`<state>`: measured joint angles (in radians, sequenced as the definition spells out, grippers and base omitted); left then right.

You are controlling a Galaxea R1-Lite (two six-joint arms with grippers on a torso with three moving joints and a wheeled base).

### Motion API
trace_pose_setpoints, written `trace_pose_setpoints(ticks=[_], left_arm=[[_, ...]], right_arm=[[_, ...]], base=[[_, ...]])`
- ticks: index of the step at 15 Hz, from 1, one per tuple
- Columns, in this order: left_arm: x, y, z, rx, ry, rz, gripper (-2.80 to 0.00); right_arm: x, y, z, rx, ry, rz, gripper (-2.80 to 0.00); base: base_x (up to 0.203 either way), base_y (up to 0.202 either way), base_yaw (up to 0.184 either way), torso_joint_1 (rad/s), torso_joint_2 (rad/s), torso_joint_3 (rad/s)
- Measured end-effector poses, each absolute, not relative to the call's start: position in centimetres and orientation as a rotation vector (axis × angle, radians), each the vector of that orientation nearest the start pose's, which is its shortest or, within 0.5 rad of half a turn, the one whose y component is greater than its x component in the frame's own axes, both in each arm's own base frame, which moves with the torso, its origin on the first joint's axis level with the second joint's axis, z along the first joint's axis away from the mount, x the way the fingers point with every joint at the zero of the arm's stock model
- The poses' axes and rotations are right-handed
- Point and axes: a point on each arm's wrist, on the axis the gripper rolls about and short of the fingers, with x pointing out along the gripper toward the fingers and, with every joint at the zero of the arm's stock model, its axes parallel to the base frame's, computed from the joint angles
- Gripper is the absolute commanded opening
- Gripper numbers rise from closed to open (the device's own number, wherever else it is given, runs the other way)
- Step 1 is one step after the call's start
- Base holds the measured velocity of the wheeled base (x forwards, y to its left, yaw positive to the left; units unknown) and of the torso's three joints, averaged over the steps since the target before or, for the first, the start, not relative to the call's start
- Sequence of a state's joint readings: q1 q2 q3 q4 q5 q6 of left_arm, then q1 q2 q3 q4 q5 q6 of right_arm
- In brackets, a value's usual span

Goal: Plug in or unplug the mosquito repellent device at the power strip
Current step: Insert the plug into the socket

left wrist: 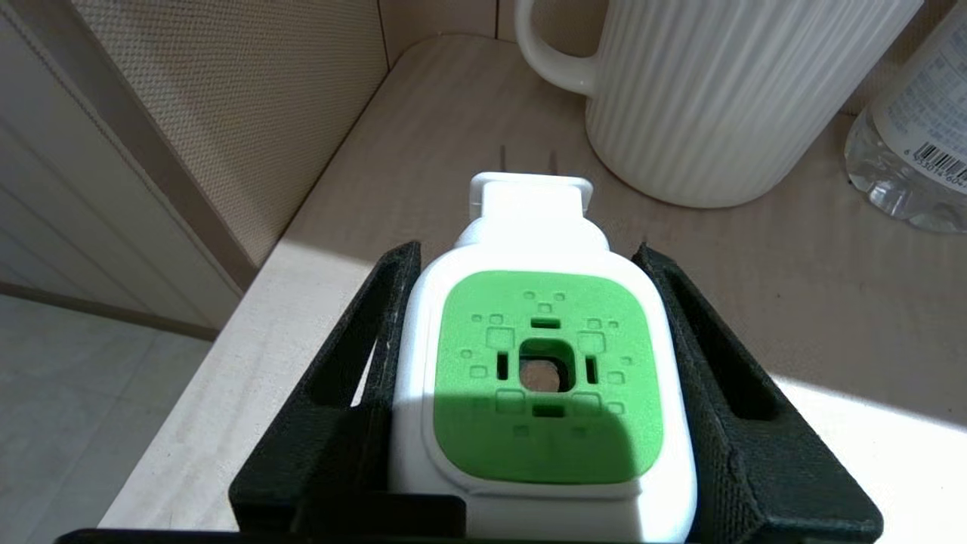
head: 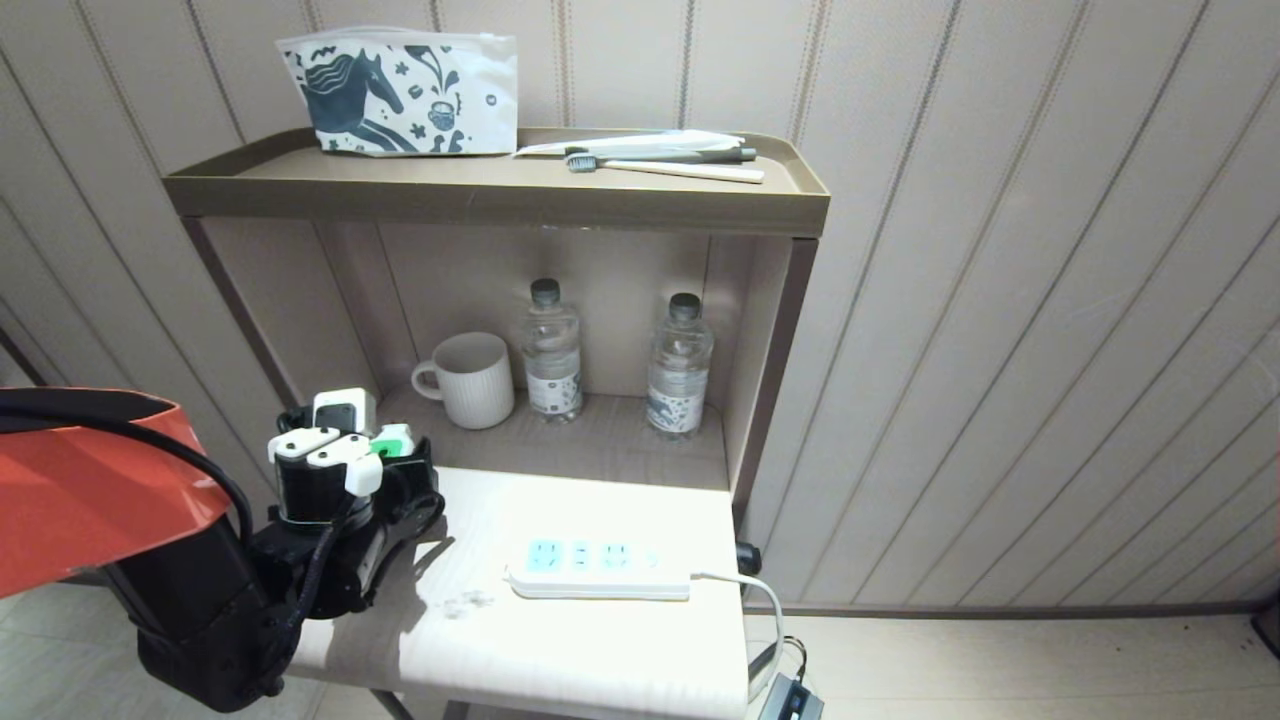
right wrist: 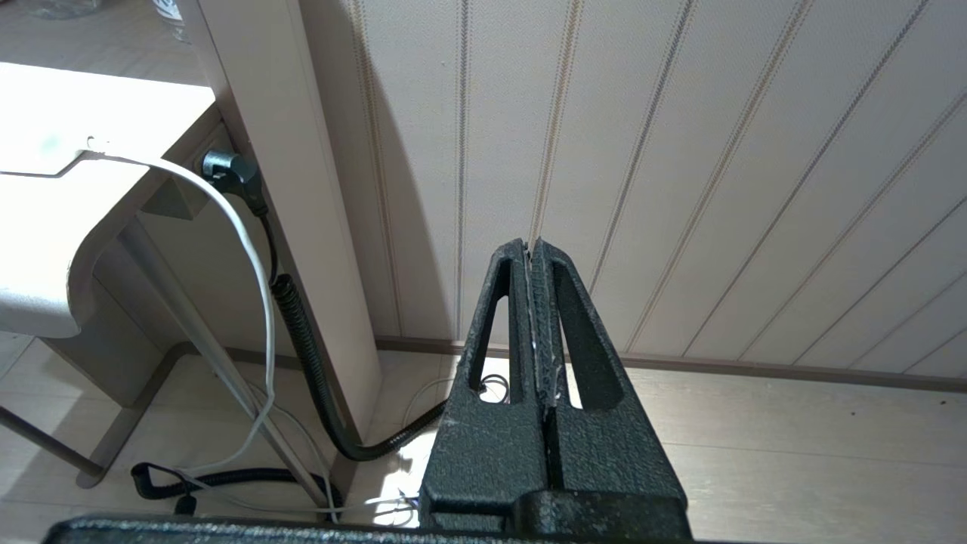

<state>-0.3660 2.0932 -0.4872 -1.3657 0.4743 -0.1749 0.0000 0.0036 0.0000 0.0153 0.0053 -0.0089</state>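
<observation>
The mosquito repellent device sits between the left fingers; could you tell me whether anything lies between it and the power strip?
Nothing visible does: bare tabletop separates the mosquito repellent device from the power strip; the mug stands behind.

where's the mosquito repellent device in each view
Head view: the mosquito repellent device shows as a small green and white patch at lower left, between the left gripper's fingers.
Left wrist view: it fills the lower middle, green face toward the camera, black fingers on both sides.
Right wrist view: not in it.
Shared landmark: the ribbed white mug, just beyond the device.
</observation>
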Motion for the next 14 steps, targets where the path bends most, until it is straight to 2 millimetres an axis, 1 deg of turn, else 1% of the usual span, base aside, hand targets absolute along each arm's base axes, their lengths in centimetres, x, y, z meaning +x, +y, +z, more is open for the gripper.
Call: trace_pose_setpoints(ticks=[7, 9, 10, 14], left_arm=[[29.8, -10.4, 5.7, -0.072, 0.215, 0.126, -2.80], [29.6, -10.4, 6.0, -0.072, 0.214, 0.122, -2.80], [29.4, -10.3, 6.6, -0.076, 0.202, 0.121, -2.80], [27.5, -9.6, 10.5, -0.086, 0.127, 0.112, -2.80]], right_arm=[[-2.3, 0.0, 7.4, -0.009, 0.019, 0.005, -2.80], [-2.3, 0.0, 7.4, -0.009, 0.019, 0.005, -2.80], [-2.3, 0.0, 7.4, -0.009, 0.019, 0.005, -2.80], [-2.3, 0.0, 7.4, -0.009, 0.019, 0.005, -2.80]], base=[[0.000, 0.000, 0.000, 0.000, 0.00, 0.000], [0.000, 0.000, 0.000, 0.000, 0.00, 0.000], [0.000, 0.000, 0.000, 0.000, 0.00, 0.000], [0.000, 0.000, 0.000, 0.000, 0.00, 0.000]])
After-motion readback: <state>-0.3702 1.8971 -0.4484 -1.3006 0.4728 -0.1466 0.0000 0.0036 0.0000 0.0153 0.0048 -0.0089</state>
